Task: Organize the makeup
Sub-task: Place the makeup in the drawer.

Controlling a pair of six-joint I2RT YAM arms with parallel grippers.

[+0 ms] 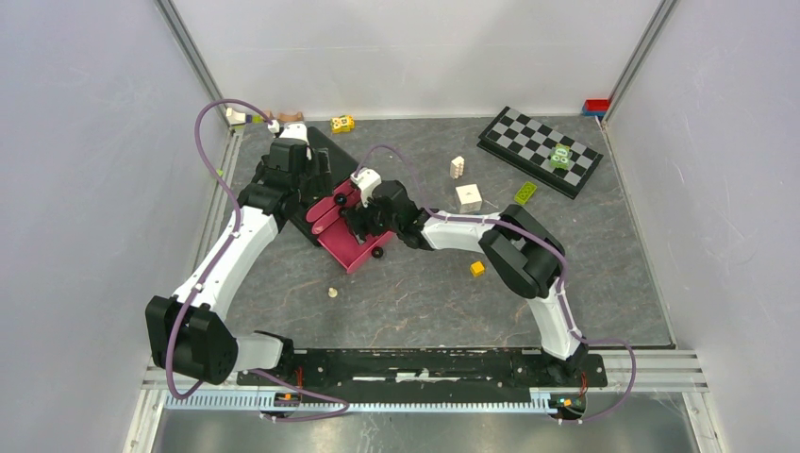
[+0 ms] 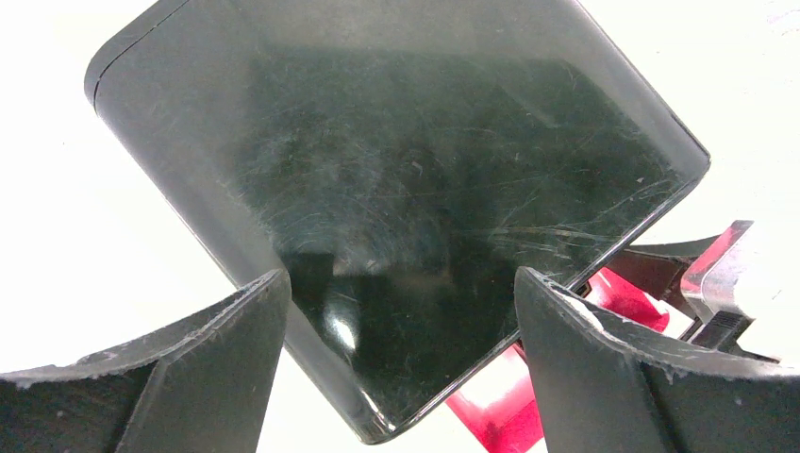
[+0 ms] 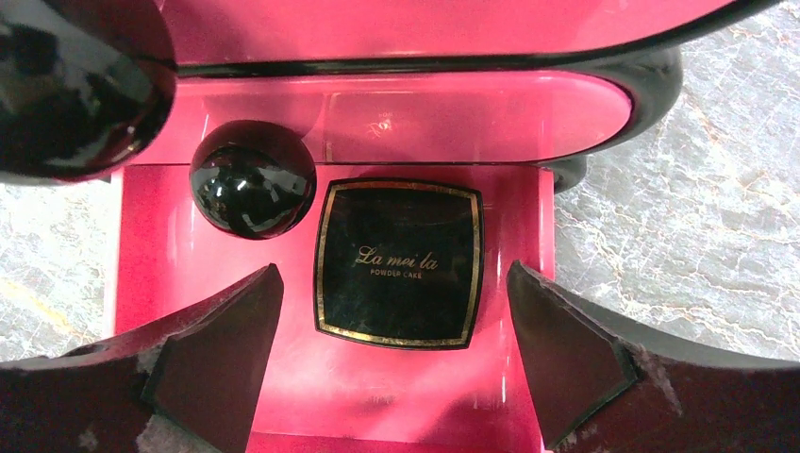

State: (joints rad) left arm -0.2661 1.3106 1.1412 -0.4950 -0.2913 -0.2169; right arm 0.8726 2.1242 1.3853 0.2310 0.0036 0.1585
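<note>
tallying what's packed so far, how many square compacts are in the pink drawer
1: the black square compact lies flat in the pink drawer, under the open right tool, beside a glossy black ball. More may be hidden under the upper tier.

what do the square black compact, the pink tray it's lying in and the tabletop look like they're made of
Compact: probably hard plastic, glossy black, with gold printed border and lettering.
Pink tray: glossy moulded plastic or lacquer, judging by the mirror-like reflections on its floor.
Tabletop: matte grey with pale marble-like veining; stone or printed mat, I cannot tell.
</note>
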